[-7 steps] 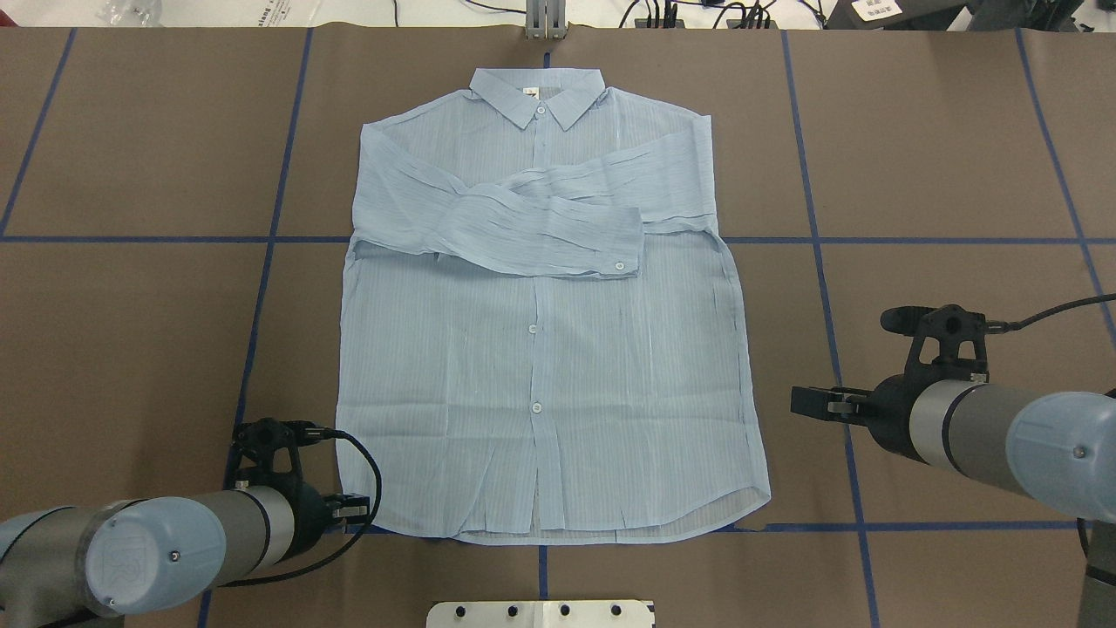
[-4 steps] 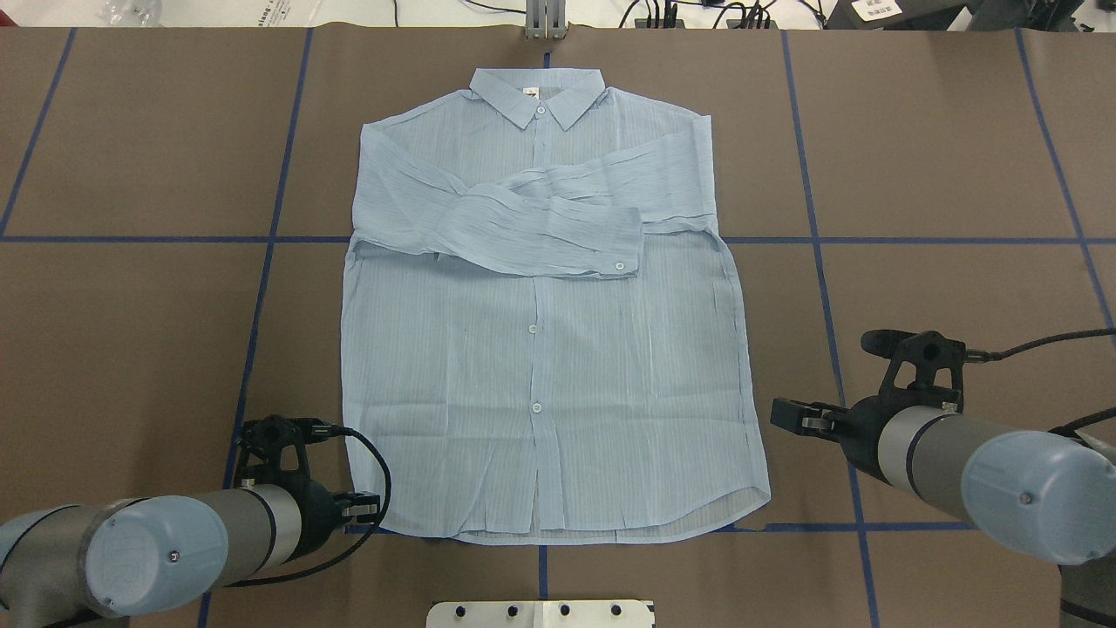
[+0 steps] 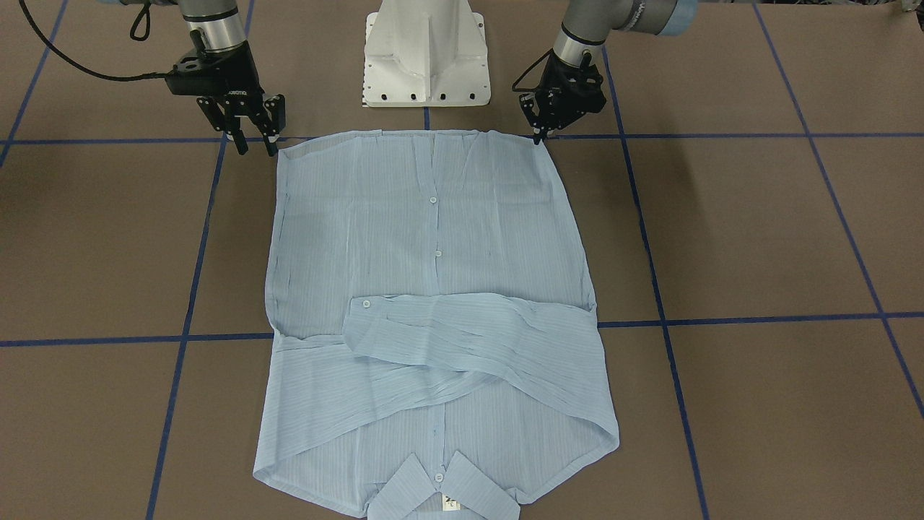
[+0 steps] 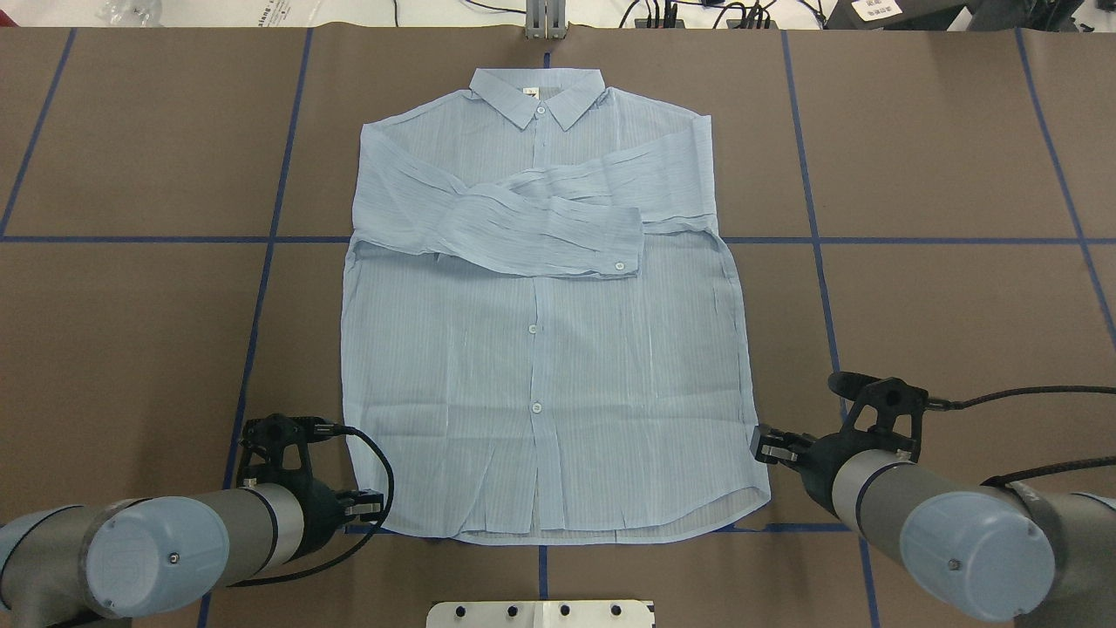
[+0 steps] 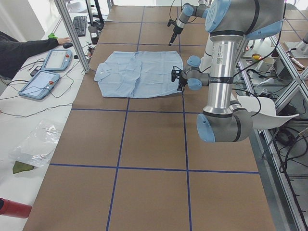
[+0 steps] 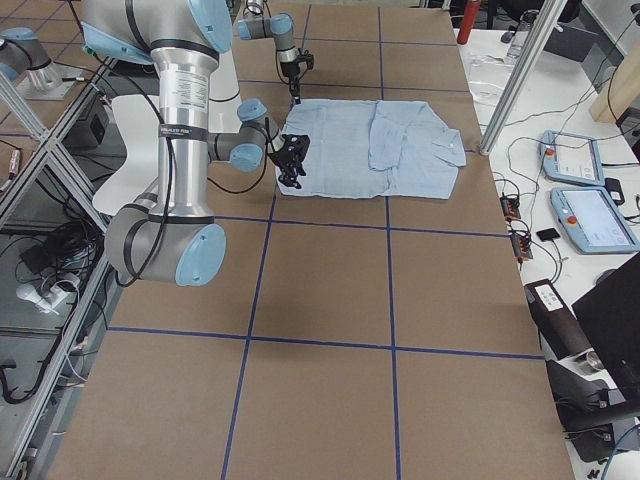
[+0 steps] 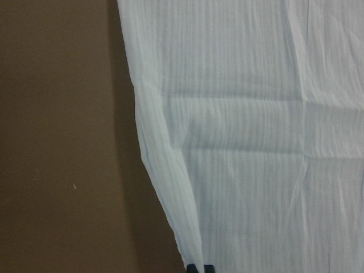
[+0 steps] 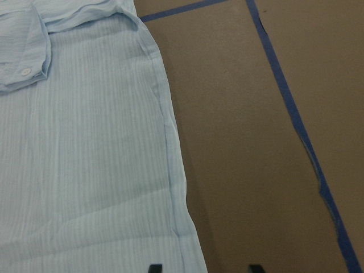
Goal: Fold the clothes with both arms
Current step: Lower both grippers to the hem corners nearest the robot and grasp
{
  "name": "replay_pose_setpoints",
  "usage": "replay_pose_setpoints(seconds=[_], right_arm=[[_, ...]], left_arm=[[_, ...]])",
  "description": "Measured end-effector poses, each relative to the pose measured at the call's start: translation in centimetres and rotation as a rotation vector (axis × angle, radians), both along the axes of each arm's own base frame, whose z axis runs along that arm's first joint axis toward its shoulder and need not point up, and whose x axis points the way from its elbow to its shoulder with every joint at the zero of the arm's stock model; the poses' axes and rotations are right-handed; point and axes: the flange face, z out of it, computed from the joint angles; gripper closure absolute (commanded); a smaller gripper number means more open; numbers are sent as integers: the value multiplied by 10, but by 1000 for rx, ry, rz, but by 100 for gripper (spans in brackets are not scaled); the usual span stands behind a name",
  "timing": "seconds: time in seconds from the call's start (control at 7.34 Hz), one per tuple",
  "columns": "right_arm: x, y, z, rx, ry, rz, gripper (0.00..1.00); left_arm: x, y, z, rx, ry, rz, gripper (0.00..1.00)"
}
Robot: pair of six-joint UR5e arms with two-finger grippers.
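The light-blue shirt (image 4: 540, 366) lies flat and face up on the brown table, collar at the far side, both sleeves folded across the chest (image 3: 469, 339). My left gripper (image 4: 373, 504) sits at the hem's left corner; in the front view (image 3: 538, 137) and the left wrist view (image 7: 201, 268) its fingertips are together on the shirt's edge (image 7: 170, 216). My right gripper (image 4: 760, 447) is open at the shirt's right side seam just above the hem. Its two fingertips (image 8: 154, 267) straddle the cloth's edge (image 8: 176, 187), spread wide in the front view (image 3: 254, 144).
The white pedestal base (image 3: 426, 50) stands just behind the hem. Blue tape lines (image 4: 811, 240) cross the table. Beyond the collar end, a side bench carries tablets (image 5: 41, 82), and a person's sleeve (image 5: 24, 50) rests there.
My right arm has swung toward the robot and inward, bringing its gripper to the shirt's right edge. The left gripper edged right, and the shirt's lower-left edge shifted slightly with it.
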Motion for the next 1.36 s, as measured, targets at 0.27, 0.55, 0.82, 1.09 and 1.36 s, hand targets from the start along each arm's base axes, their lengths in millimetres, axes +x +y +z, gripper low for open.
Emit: replay_pose_setpoints(seconds=[0.27, 0.55, 0.82, 1.09, 1.36], right_arm=[[-26, 10, 7, 3, -2, 29, 43], [-37, 21, 13, 13, 5, 38, 44], [-43, 29, 20, 27, 23, 35, 45], [-47, 35, 31, 34, 45, 30, 54], [-50, 37, 34, 38, 52, 27, 56]], left_arm=[[0, -1, 0, 6, -1, 2, 100], [1, -1, -2, 25, -4, 13, 100], [1, -1, -2, 30, -4, 16, 100], [1, -2, -3, 31, -4, 16, 100], [0, -3, -3, 31, -4, 14, 100]])
